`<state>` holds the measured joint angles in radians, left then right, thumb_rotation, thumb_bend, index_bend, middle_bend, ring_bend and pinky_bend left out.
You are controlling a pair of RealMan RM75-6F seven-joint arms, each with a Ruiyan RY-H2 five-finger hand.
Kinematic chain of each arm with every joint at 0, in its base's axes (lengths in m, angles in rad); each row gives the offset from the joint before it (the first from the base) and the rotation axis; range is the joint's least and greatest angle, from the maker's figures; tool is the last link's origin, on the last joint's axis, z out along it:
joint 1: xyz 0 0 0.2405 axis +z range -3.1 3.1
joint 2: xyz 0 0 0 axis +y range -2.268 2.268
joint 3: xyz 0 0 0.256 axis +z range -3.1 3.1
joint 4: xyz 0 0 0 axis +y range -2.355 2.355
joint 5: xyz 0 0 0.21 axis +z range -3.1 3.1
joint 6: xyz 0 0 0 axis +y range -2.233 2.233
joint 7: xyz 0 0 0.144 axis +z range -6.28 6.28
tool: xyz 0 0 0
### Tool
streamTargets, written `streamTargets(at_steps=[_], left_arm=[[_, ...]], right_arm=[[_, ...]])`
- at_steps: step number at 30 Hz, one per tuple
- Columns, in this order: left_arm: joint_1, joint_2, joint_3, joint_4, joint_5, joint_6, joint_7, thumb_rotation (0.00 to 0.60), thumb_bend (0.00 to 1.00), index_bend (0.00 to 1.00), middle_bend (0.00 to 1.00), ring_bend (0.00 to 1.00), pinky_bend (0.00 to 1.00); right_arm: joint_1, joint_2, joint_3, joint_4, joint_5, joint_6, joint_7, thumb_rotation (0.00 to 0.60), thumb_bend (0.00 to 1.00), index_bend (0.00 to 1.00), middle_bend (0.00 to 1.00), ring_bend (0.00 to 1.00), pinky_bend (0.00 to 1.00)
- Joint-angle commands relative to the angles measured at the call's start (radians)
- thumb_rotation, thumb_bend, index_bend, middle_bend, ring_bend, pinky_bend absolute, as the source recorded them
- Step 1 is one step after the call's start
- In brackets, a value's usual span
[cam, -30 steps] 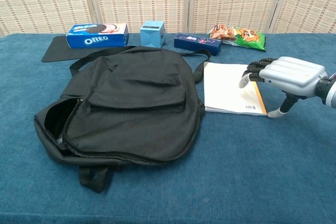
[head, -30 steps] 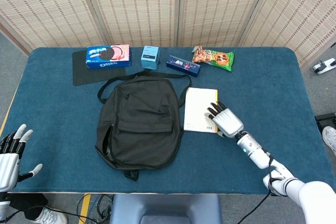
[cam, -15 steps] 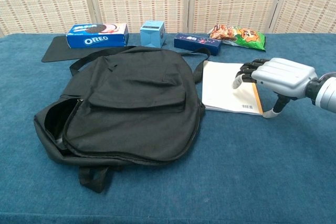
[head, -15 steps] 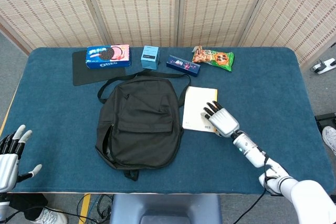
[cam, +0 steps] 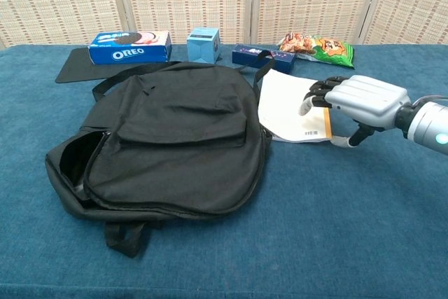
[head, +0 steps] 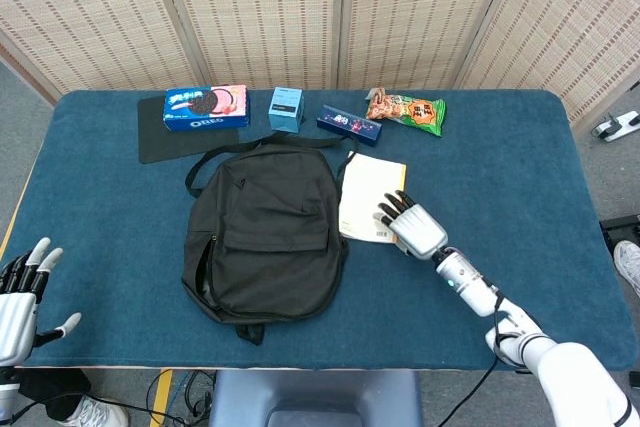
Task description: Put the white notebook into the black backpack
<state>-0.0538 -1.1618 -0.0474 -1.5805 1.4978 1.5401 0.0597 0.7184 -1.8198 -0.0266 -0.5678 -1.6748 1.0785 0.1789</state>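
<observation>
The white notebook [head: 368, 197] [cam: 285, 103] lies tilted on the blue table, its left edge against the black backpack [head: 265, 237] [cam: 175, 138] and under a strap. My right hand [head: 410, 228] [cam: 355, 99] grips the notebook's right end, fingers lying on the cover and thumb curled at the near corner. The backpack lies flat, with its zipped mouth gaping at its left side [cam: 70, 166]. My left hand [head: 22, 292] hangs off the table's near left corner, fingers spread and holding nothing; the chest view does not show it.
Along the far edge stand an Oreo box [head: 206, 106] [cam: 130, 46] on a black mat [head: 165, 139], a light blue box [head: 286, 108], a dark blue box [head: 350, 125] and a snack bag [head: 405, 109]. Bare blue cloth lies to the right and front.
My right hand has slid the notebook left and away, turning it a little, until its left edge met the backpack. The left hand has stayed put.
</observation>
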Motion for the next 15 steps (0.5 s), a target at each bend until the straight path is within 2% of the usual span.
streamTargets(at_steps=[1,15], left_arm=[[0.000,0.000,0.000,0.001,0.000,0.000,-0.001,0.600,0.11,0.12,0.04,0.06,0.07],[-0.004,-0.003,-0.001,0.003,0.000,-0.008,-0.003,0.600,0.11,0.12,0.04,0.06,0.07]], right_arm=[[0.005,-0.012,0.000,0.015,0.002,0.005,0.010,0.600,0.31,0.24,0.20,0.07,0.10],[0.026,-0.061,0.034,0.047,0.034,0.040,0.048,0.600,0.35,0.24,0.22,0.07,0.10]])
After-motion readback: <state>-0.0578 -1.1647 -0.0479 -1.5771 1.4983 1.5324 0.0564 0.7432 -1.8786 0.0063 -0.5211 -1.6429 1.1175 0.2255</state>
